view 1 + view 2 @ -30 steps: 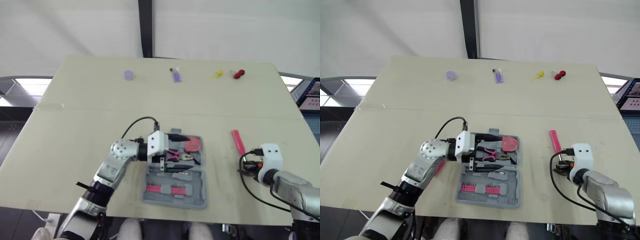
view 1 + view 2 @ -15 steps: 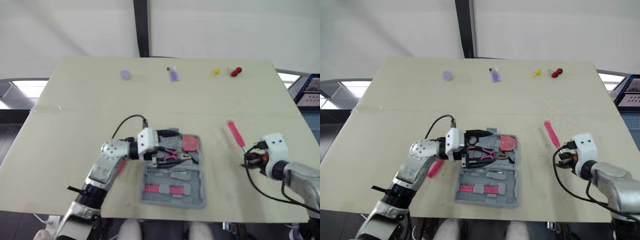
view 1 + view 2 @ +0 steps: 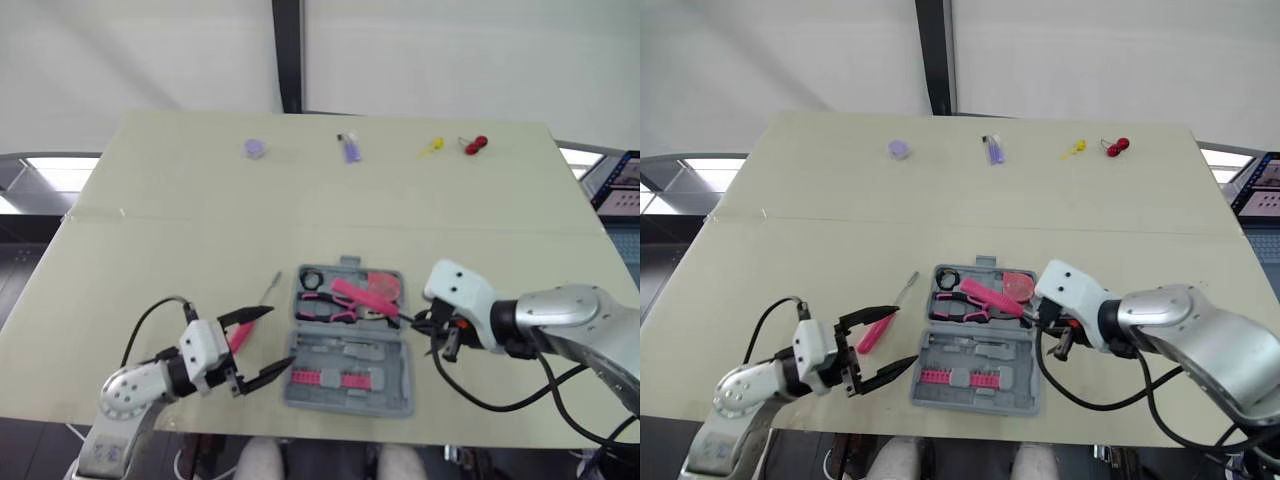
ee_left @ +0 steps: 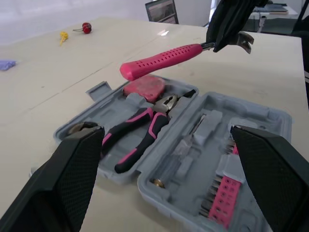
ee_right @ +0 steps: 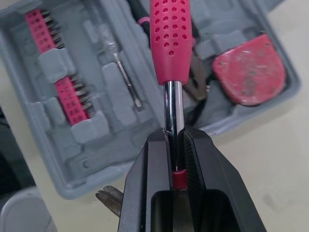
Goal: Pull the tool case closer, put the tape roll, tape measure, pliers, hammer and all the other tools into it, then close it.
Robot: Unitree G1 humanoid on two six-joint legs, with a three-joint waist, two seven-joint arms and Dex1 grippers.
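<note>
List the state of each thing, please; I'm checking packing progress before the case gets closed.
Tool case: open, lying flat.
Hammer: held above the case, gripped by its shaft.
Right gripper: shut on hammer.
Left gripper: open, empty.
Pliers: in case.
Tape measure: in case.
Pink tool: on table, outside case.

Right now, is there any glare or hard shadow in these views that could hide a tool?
Left eye view: the table is evenly lit, with no glare on the tool case. Left wrist view: a bright sheen lies on the far table near a monitor, clear of the case. Right wrist view: a light streak runs along the shaft of the hammer, clamped in the right gripper.
</note>
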